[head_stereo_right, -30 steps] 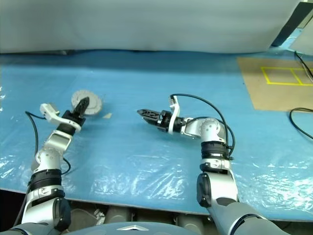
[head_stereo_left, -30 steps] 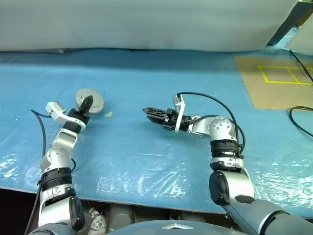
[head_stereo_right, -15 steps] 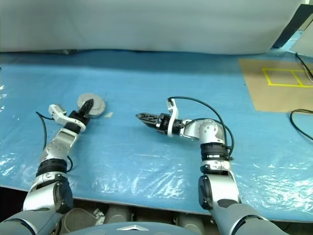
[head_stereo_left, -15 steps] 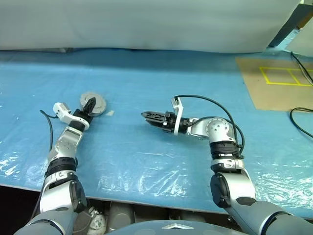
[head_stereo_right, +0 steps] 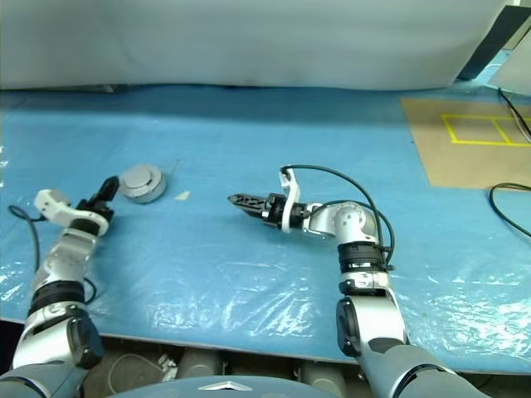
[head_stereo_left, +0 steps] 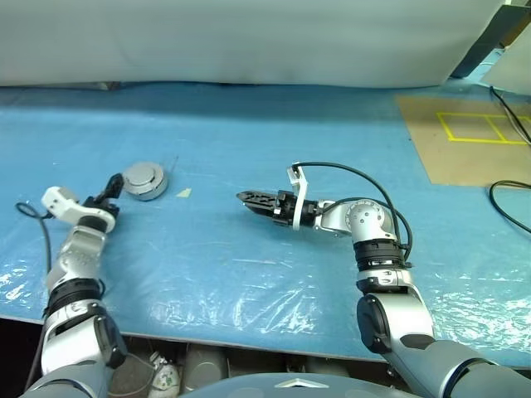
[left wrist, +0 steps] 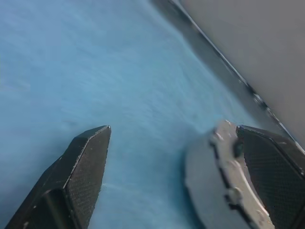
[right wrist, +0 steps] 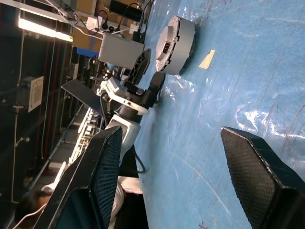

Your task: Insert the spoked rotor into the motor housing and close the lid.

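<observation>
Since a second ago, the left tool (head_stereo_left: 110,186) has let go and backed off, open, beside the lidded motor housing (head_stereo_left: 144,180) on the blue surface (head_stereo_left: 249,274); the right tool (head_stereo_left: 249,199) hovers open, empty, near a paper scrap (head_stereo_left: 183,192).

Head pair: from above, facing forward and down over blue sheet (head_stereo_left: 249,265), both arms in shot, nearly identical framing. Left wrist: low and close, looking along own fingers (left wrist: 81,176) at housing (left wrist: 214,176). Right wrist: tilted sideways, farther off, looking across sheet at same housing (right wrist: 175,39) and left gripper (right wrist: 145,78). Shared by all: housing.
</observation>
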Controlling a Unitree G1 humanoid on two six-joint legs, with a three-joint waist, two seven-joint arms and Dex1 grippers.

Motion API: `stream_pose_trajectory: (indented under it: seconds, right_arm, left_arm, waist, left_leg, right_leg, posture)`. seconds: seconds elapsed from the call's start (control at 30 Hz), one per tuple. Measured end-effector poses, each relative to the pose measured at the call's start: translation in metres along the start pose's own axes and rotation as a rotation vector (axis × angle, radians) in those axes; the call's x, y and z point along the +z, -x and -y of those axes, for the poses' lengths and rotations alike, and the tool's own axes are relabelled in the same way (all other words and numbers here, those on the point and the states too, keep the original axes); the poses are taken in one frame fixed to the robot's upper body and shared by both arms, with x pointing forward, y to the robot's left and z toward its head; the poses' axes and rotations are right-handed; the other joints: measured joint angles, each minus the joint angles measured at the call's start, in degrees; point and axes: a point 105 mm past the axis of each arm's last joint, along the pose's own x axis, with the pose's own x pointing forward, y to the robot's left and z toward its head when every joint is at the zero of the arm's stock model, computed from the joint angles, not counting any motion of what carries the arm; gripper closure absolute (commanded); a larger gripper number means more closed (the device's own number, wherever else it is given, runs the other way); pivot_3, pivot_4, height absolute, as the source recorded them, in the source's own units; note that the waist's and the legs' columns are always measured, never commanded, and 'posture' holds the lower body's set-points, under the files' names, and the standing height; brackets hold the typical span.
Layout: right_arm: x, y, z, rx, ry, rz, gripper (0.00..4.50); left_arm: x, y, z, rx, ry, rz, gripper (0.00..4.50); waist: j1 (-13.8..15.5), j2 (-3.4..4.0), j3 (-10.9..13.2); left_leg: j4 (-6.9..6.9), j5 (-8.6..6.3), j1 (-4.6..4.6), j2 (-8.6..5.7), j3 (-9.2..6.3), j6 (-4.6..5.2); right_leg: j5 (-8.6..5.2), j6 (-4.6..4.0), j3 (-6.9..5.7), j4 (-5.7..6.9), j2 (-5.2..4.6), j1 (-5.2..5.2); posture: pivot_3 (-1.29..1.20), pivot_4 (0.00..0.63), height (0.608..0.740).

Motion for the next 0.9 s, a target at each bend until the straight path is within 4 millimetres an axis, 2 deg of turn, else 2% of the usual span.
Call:
stream_pose_trajectory:
  seconds: [0.17,0.27,0.33,0.47,0.57,0.63,0.73,0.8,0.9]
  right_arm:
    - [-0.004,-0.002,0.002,-0.006,0.002,-0.008,1.07]
    - [-0.004,-0.002,0.003,-0.007,0.007,-0.011,1.07]
    - [-0.005,-0.003,0.003,-0.005,0.014,-0.018,1.07]
    - [-0.004,0.004,-0.001,-0.003,0.099,-0.009,1.07]
    - [0.013,0.02,-0.01,-0.014,0.237,0.054,1.07]
    - [0.026,0.035,-0.014,-0.054,0.363,0.113,1.07]
    - [0.036,0.051,-0.011,-0.132,0.482,0.163,1.07]
    - [0.043,0.06,-0.007,-0.188,0.533,0.185,1.07]
    - [0.056,0.075,-0.002,-0.285,0.629,0.219,1.07]
  left_arm:
    - [0.017,0.016,-0.024,0.063,-0.022,0.038,0.03]
    - [0.02,0.027,-0.026,0.027,0.002,0.033,0.03]
    - [0.019,0.034,-0.019,-0.033,0.008,0.013,0.03]
    - [0.026,0.05,0.036,-0.304,0.023,0.0,0.03]
    - [0.037,0.058,0.085,-0.494,0.008,0.014,0.03]
    - [0.036,0.065,0.116,-0.607,-0.018,-0.008,0.03]
    - [0.017,0.071,0.146,-0.711,-0.039,-0.079,0.03]
    - [-0.006,0.076,0.167,-0.789,-0.048,-0.158,0.03]
    - [-0.04,0.082,0.185,-0.871,-0.108,-0.28,0.03]
  waist:
    - [-0.2,0.02,0.0]
    - [-0.2,0.02,0.0]
    - [0.0,0.0,0.0]
    - [0.6,-0.14,0.2]
    - [0.8,-0.14,0.2]
    - [0.5,-0.14,0.2]
    - [0.2,-0.14,0.2]
    - [0.1,-0.13,0.2]
    - [0.0,-0.13,0.2]
  left_leg:
    - [-0.01,0.0,0.08,0.03,0.0,0.0]
    - [-0.01,0.0,0.01,0.03,0.0,0.0]
    - [-0.02,0.0,-0.02,0.05,0.0,0.0]
    - [0.0,0.0,-0.18,0.07,0.07,0.0]
    - [0.01,0.0,-0.11,0.06,0.16,0.01]
    - [-0.01,0.0,0.03,0.04,0.24,0.01]
    - [-0.04,0.0,0.04,0.02,0.37,0.01]
    - [-0.04,0.0,0.02,-0.03,0.44,0.01]
    - [-0.05,0.0,0.03,-0.02,0.47,0.01]
  right_leg:
    - [0.0,0.0,0.02,0.02,0.0,0.01]
    - [-0.01,-0.01,0.01,0.0,0.0,-0.01]
    - [-0.01,-0.02,0.0,-0.02,0.0,-0.02]
    - [-0.01,-0.03,-0.12,-0.05,-0.04,-0.03]
    - [-0.01,-0.01,-0.1,-0.04,-0.15,0.02]
    - [-0.01,0.01,-0.02,-0.06,-0.18,0.1]
    - [-0.02,0.03,-0.01,-0.11,-0.18,0.11]
    - [-0.01,0.03,0.04,-0.09,-0.15,0.04]
    - [-0.01,0.03,0.08,-0.1,0.02,0.02]
  posture:
    - [0.0,0.15,0.74]
    - [0.0,0.15,0.74]
    - [0.0,0.15,0.74]
    - [0.0,0.15,0.74]
    - [0.0,0.15,0.74]
    - [0.0,0.15,0.74]
    - [0.0,0.15,0.74]
    - [0.0,0.15,0.74]
    - [0.0,0.15,0.74]
